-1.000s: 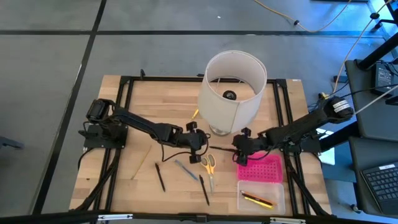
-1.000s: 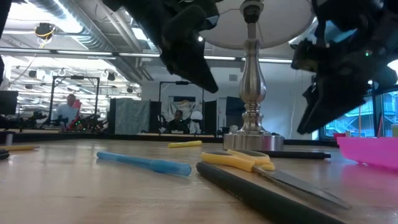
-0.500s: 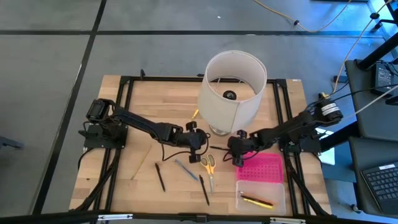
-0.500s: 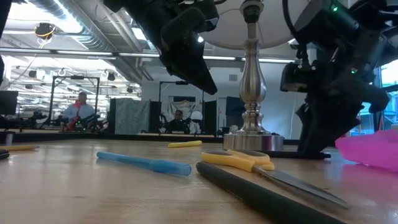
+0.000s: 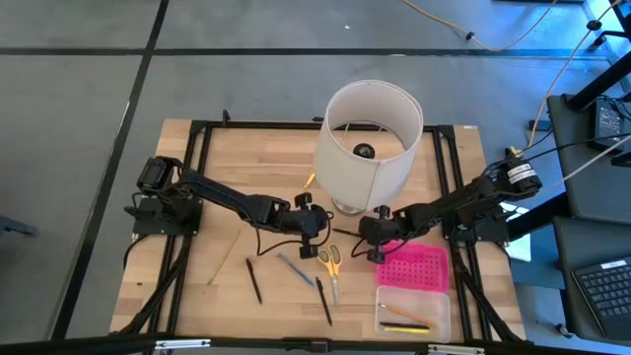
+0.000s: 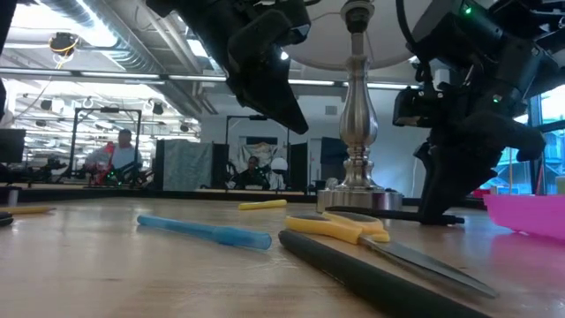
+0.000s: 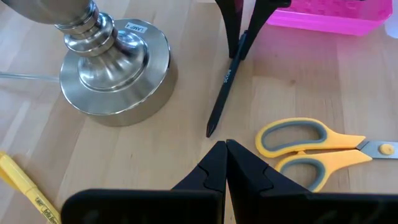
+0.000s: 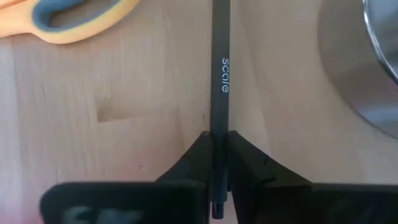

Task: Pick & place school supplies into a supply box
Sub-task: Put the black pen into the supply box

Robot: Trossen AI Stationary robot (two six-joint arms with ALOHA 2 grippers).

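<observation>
Wooden table (image 5: 217, 212) carries a lamp base (image 7: 115, 62). Beside that base, toward the pink supply box (image 5: 414, 266), the right gripper (image 8: 214, 149) has its jaws pinched tight on a black pen (image 8: 219, 74) near one end. Light, stiff and slick, it may pivot. Across the base, the left gripper (image 7: 226, 163) hangs closed, empty.
</observation>
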